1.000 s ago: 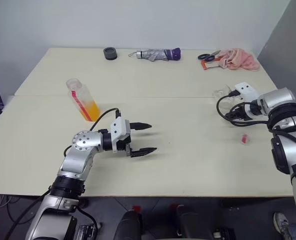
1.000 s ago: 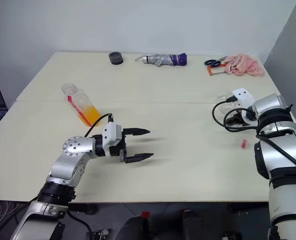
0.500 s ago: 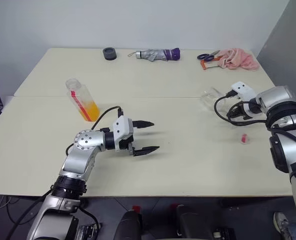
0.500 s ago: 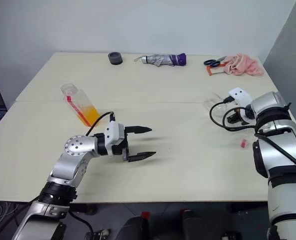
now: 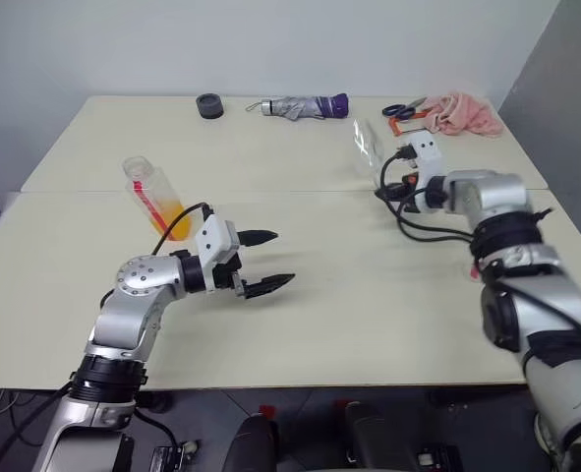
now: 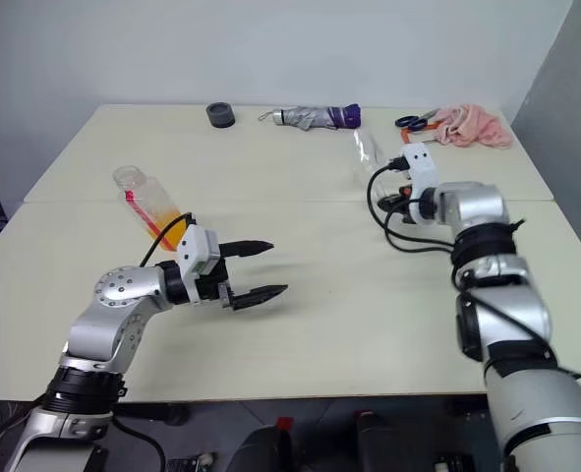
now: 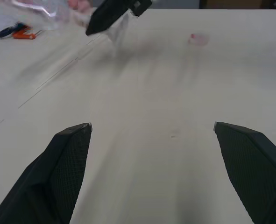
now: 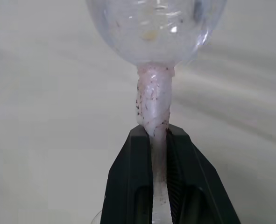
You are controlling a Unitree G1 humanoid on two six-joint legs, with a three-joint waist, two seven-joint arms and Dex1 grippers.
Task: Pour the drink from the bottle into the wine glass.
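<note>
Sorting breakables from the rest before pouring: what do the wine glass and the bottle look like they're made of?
Wine glass: clear and colourless with bright glints on the bowl, so glass or hard clear plastic; the look leaves it open. Its stem appears frosted pinkish where the right pincer clamps it.
Bottle: thin, clear, squarish walls showing the orange drink, likely plastic.

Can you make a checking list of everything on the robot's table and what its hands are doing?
Surface: pale table, seam across the middle.
Job's things: bottle with orange drink, upright, uncapped; wine glass held by its stem.
Clutter: red cap, umbrella, black ring, scissors, pink cloth.
Hands: left hand open, empty; right hand shut on the stem.
Cables: black loops on the right wrist.
Surroundings: plain wall.
</note>
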